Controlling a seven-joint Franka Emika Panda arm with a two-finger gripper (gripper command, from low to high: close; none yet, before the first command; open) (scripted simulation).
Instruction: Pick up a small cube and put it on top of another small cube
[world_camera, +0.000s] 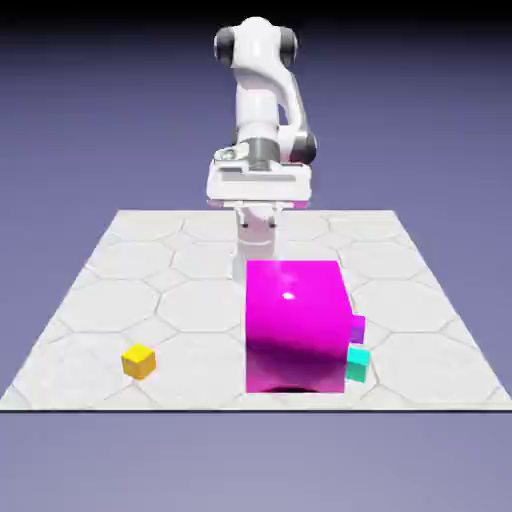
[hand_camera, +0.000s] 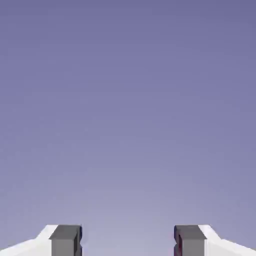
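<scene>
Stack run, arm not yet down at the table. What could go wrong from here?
1. The teal cube and purple cube sit tight beside the big magenta block, so the pincer may hit it when stacking.
2. The yellow-orange cube lies far off near the table's front edge; a nudge could push it off.
3. The hand view shows only backdrop.

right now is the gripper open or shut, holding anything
gripper: open, fingers wide apart, nothing between them, only backdrop ahead.
</scene>
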